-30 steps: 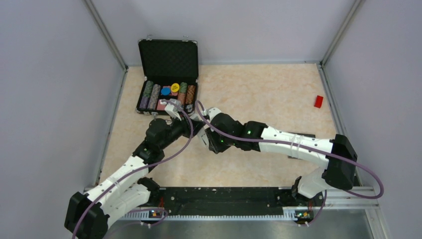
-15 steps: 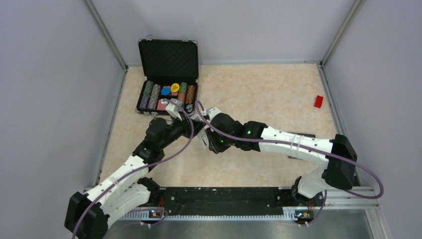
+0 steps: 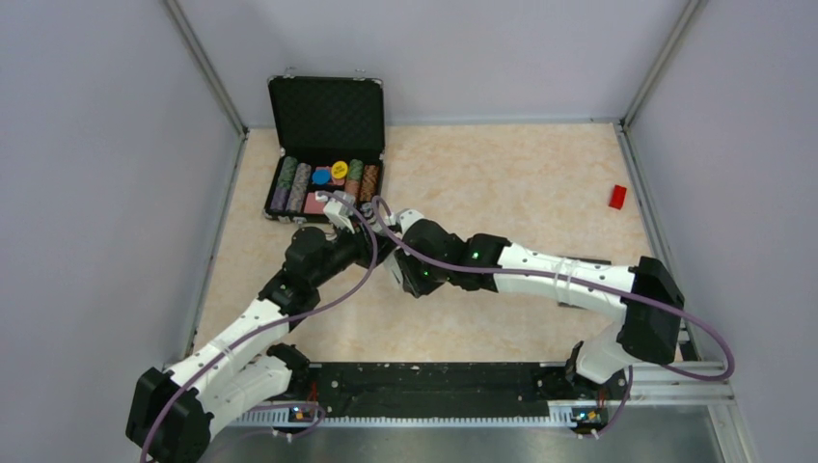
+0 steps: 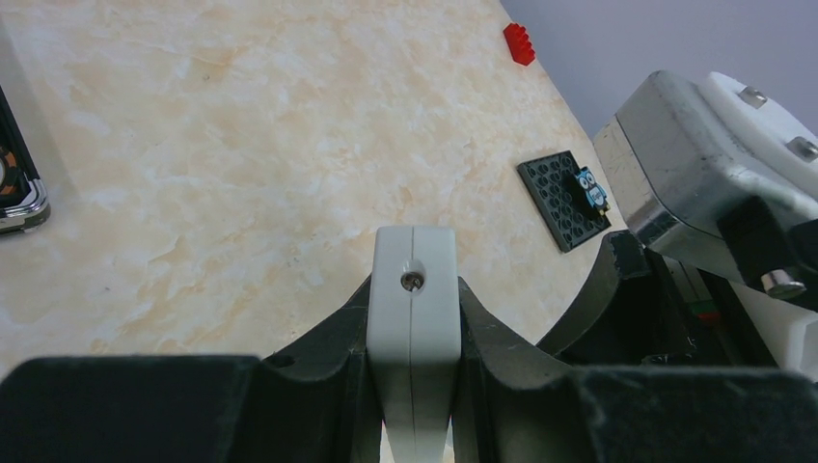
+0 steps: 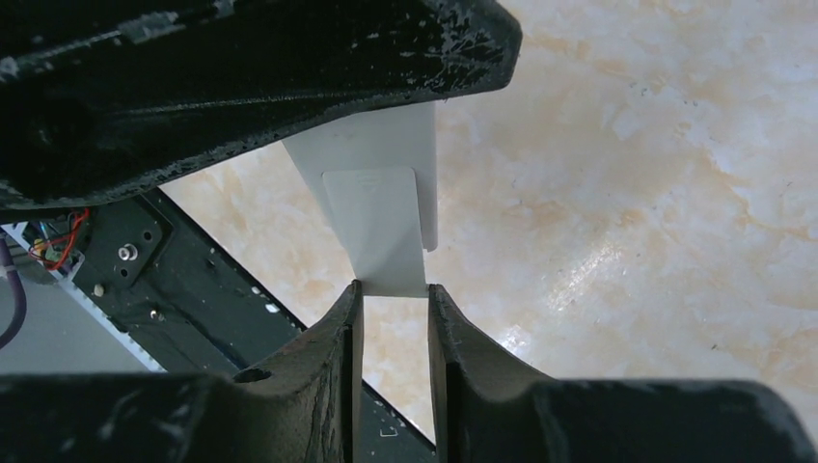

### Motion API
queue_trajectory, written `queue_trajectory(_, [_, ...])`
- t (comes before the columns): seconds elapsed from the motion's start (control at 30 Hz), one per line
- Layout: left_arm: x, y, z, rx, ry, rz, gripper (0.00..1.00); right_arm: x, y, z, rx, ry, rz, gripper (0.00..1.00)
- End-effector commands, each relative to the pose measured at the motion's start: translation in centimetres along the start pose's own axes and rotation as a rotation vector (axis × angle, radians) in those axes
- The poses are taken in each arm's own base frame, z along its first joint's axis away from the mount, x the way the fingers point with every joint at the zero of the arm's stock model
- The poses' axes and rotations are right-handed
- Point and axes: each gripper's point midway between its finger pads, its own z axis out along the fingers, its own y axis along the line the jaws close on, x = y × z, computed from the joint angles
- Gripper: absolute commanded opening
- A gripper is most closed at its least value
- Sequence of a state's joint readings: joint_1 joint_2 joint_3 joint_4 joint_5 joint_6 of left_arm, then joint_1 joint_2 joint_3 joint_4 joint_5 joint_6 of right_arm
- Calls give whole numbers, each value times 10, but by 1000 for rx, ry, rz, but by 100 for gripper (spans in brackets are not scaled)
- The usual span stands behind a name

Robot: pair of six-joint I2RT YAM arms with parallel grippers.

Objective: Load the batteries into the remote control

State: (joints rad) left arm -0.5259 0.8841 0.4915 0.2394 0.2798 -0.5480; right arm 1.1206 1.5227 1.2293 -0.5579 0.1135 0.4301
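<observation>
We see both arms meeting just toward 9 o'clock of the table's [image 3: 521, 183] centre, so the work sits there. The left gripper [image 4: 412, 289] is clamped on the remote control [image 4: 413, 328], which stands edge-on between its dark fingers with a small screw hole facing the wrist camera. The remote is lifted off the marble top.

From the right wrist, we look up the remote's white body to a white panel [image 5: 374, 227] lying flat on it. We take this for the battery cover, or the place where it seats. The right gripper [image 5: 394, 294] has its fingers drawn narrow, and the panel's lower edge sits right at their tips. We cannot tell whether they pinch it or merely touch it.

We cannot make out the batteries for certain in any view, either on the table or in the remote, and no dark recess is exposed. So we cannot say whether the cells are already in. We judge this to be a cover step, either sliding the panel off before loading or pressing it home after. If it is the first, picking up and seating both cells remains.

Away from the work, a chip case [image 3: 325, 145] lies open at 10 o'clock, a red block [image 3: 617, 196] sits at 2 o'clock, and a black plate [image 4: 558, 198] lies toward 3 o'clock.
</observation>
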Motion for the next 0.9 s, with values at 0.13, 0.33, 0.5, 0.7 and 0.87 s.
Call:
queue_trajectory(0.13, [-25, -22, -1, 68, -63, -7, 0, -38, 6, -4, -1, -109, 25, 23])
queue_trajectory(0.33, [-25, -18, -1, 38, -70, -38, 0, -38, 5, 0, 5, -109, 34, 24])
queue_trajectory(0.5, [-19, 3, -3, -62, -79, -45, 0, -29, 1, 3, 21, -104, 61, 24])
queue_trajectory(0.7, [-8, 25, -6, -164, -76, -98, 0, 5, -24, 1, 91, -43, 142, 31])
queue_trajectory(0.87, [7, 32, -8, -181, -94, -249, 0, 62, -67, -1, 229, 56, 268, 36])
